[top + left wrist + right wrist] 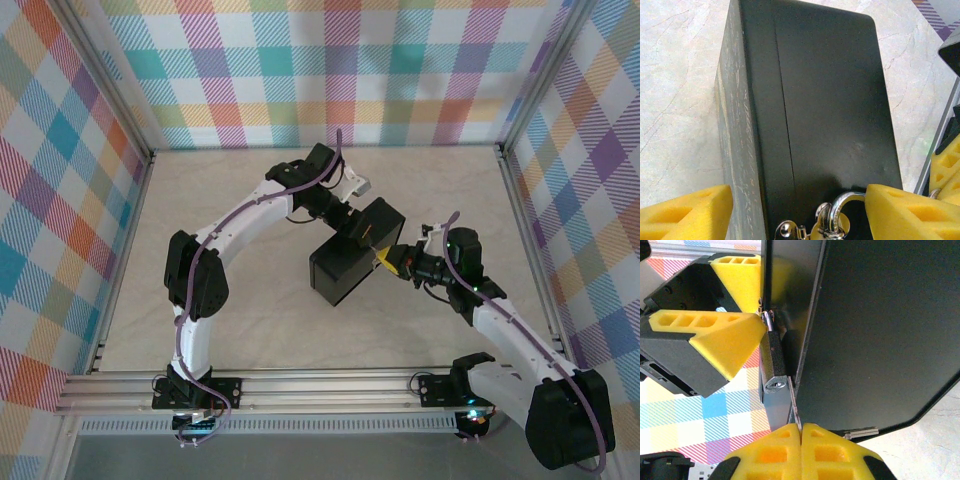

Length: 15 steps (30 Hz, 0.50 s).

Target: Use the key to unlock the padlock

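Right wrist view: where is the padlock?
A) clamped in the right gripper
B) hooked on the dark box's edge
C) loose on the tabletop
B: the padlock is hooked by its shackle on the edge of the dark box, its keyhole end facing the shut right gripper, which pinches the key.

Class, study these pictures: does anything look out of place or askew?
Yes: the key, pinched in the right hand, seems to run alongside the padlock, beside its keyhole rather than in it.
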{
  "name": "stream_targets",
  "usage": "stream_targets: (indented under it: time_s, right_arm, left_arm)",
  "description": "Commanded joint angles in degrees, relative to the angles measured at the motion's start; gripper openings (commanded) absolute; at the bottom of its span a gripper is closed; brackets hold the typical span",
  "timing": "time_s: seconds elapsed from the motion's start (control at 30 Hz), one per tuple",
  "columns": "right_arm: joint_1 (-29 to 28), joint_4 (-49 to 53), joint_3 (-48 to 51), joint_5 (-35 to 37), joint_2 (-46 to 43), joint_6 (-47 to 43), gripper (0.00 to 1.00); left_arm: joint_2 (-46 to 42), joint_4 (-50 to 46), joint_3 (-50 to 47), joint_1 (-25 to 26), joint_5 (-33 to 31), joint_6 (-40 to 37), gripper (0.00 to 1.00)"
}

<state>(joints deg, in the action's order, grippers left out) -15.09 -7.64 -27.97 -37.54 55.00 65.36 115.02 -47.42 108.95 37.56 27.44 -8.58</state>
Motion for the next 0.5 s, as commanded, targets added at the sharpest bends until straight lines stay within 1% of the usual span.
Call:
stream_targets:
  time_s: [0.0,0.13,0.47]
  right_arm:
    - [-0.6,-1.4,1.0,-0.7,-1.6,0.7,0.0]
    - [-1.3,-2.0,0.6,-0.4,-1.2,1.2,0.0]
    - [-2.7,-2.3,0.3,0.9,-1.1,1.4,0.0]
  left_arm:
    - [-0.4,-2.2,-0.8,-0.1,-2.2,0.0,0.71]
    - [-1.6,-1.8,-0.5,-0.3,-2.8,0.4,0.73]
    - [-4.3,-1.7,-1.3,-0.5,-2.6,0.9,0.73]
